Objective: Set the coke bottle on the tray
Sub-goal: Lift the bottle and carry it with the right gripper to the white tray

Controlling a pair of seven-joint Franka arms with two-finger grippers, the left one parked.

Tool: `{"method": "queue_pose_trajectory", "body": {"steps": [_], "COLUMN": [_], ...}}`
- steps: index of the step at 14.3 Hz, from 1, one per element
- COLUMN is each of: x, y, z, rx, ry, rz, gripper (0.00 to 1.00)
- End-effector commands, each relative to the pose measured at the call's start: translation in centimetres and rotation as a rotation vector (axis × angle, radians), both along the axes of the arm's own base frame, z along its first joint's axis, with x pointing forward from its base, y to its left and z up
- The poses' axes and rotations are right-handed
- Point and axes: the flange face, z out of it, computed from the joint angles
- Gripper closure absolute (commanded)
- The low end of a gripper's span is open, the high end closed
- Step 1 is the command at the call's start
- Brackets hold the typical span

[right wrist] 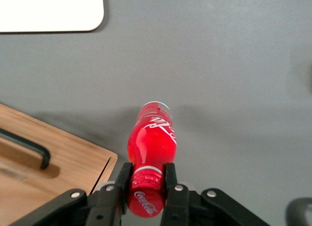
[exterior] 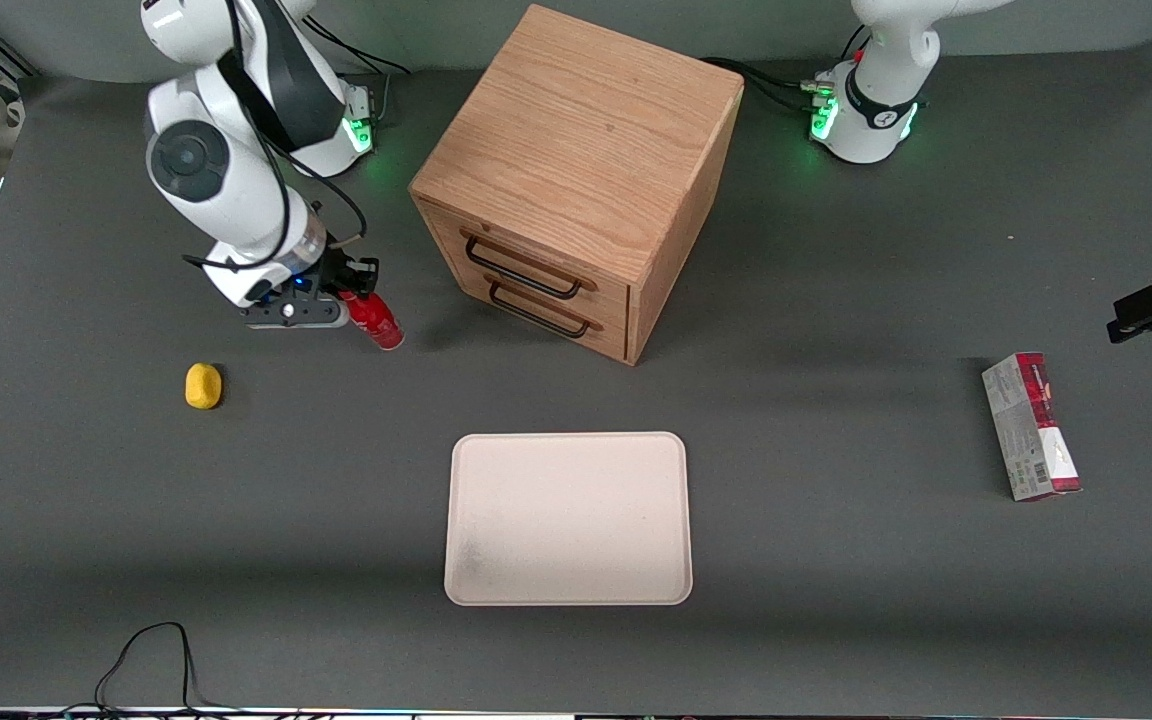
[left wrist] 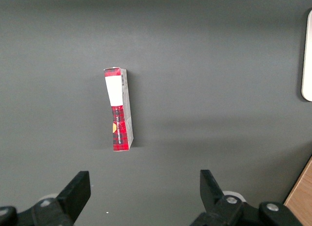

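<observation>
The coke bottle (exterior: 376, 322) is a small all-red bottle, tilted, close in front of the wooden cabinet's drawers toward the working arm's end of the table. My right gripper (exterior: 344, 296) is shut on its cap and neck; in the right wrist view the gripper (right wrist: 147, 171) has both black fingers (right wrist: 124, 176) pressed against the red cap of the bottle (right wrist: 153, 138). The bottle's base hangs clear of the table. The cream-white tray (exterior: 568, 518) lies flat and bare, nearer the front camera than the cabinet; one rounded corner of the tray (right wrist: 53, 13) shows in the wrist view.
The wooden two-drawer cabinet (exterior: 576, 180) stands beside the gripper, its edge (right wrist: 53, 162) near the bottle. A yellow lump (exterior: 203, 386) lies nearer the camera than the gripper. A red-and-grey carton (exterior: 1031, 427) lies toward the parked arm's end. A cable (exterior: 146, 660) loops at the front edge.
</observation>
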Motion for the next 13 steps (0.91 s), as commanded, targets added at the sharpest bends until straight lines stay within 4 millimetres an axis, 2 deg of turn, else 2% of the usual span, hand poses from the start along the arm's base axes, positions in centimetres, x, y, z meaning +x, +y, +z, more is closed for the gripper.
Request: {"method": "queue_pose_trajectory", "body": {"steps": [1,6,9,11,13], "x": [-0.2,-0.3,0.3,2.4,5.5], "y": [-0.8,-0.8,-0.6,0.2,1.4], "z": [4.6,11.3,12.1,12.2,12.0], "rx": [0.005,-0.004,-0.002,-0.005,-0.01], "ry": [-0.013,0.021,0.012,-0.003,-0.019], "rz": [0.015,0.023,0.023,0.019,0.016], "gripper": [1.0,1.0,1.0,1.0,1.0]}}
